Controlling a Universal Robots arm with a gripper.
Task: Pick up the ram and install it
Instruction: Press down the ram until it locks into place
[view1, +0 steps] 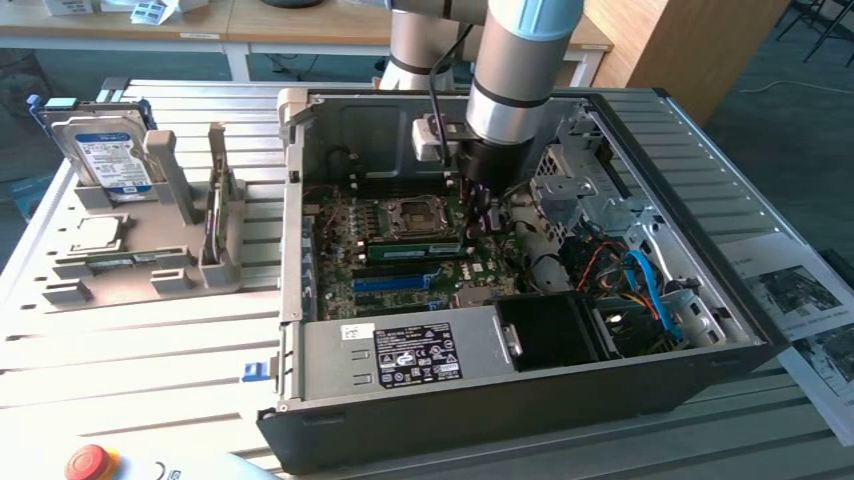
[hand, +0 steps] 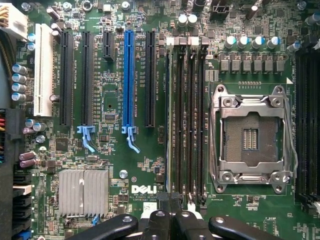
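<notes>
Desk carrying open PC case; arm reaching down inside. Mobo lying flat beneath wrist cam. Ram sitting edge-up along outermost DIMM slot, beside empty slots. Claw pressed together at ram's end; can't tell if pinching or just bearing on it. Judging: keeping stick square w/ slot, pushing straight down, evenly, till latches are catching.
</notes>
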